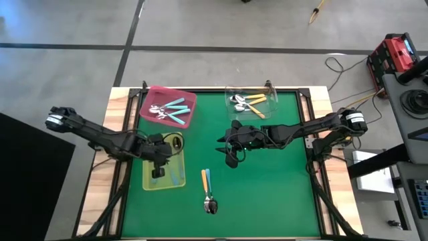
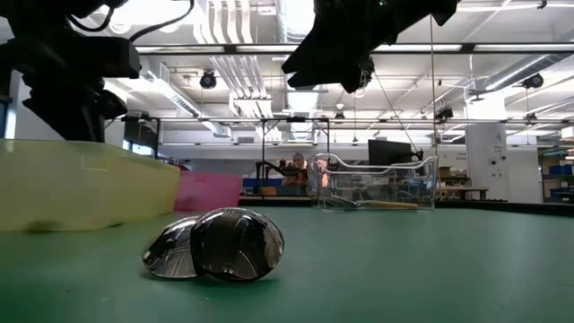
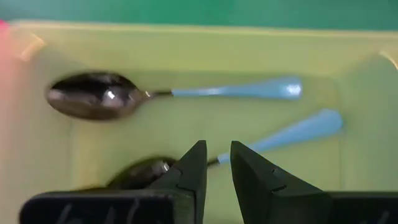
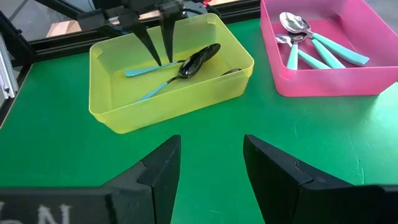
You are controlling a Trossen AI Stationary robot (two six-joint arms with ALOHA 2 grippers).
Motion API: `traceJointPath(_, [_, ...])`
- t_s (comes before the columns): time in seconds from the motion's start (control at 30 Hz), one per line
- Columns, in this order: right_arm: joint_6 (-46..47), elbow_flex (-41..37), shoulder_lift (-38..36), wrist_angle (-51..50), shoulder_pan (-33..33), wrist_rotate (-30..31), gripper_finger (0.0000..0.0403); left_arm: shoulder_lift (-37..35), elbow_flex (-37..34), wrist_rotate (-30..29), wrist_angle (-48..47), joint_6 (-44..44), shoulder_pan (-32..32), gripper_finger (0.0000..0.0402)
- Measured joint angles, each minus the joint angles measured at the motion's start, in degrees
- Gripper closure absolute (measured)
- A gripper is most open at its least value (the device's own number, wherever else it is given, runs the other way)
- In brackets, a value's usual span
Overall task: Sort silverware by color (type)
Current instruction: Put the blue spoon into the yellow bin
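Three light-blue-handled spoons (image 3: pixel 174 94) lie in the yellow-green tray (image 4: pixel 112 115) beneath the left gripper's (image 3: pixel 216 163) narrowly parted, empty fingers.

We saw light blue spoon handles (image 3: pixel 236 91) in the yellow-green tray (image 4: pixel 106 99). Teal handles (image 4: pixel 333 53) filled the pink tray (image 4: pixel 329 81), and the table (image 1: pixel 267 194) was green.

Teal spoons (image 1: pixel 172 110) lie far left, orange spoons (image 1: pixel 251 102) far right, blue spoons (image 4: pixel 171 71) left, two spoons (image 1: pixel 208 191) near.
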Motion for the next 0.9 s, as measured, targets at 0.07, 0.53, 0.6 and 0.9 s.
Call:
traceJointPath(0.07, [0.0, 0.0, 0.0, 0.0, 0.0, 0.0, 0.0236, 0.9, 1.6, 1.1, -3.1, 0.0, 0.2, 0.0356])
traceJointPath(0.53, [-0.1, 0.0, 0.0, -0.3, 0.0, 0.0, 0.0236, 10.6, 5.6, 3.4, -14.2, 4.5, 4.5, 0.0401])
traceJointPath(0.6, [-0.2, 0.0, 0.0, -0.7, 0.0, 0.0, 0.0236, 11.9, 6.0, 3.9, -14.3, 5.6, 5.2, 0.0401])
traceJointPath(0.9, [-0.2, 0.0, 0.0, -1.6, 0.0, 0.0, 0.0236, 14.0, 6.4, 5.2, -14.4, 9.6, 8.7, 0.0401])
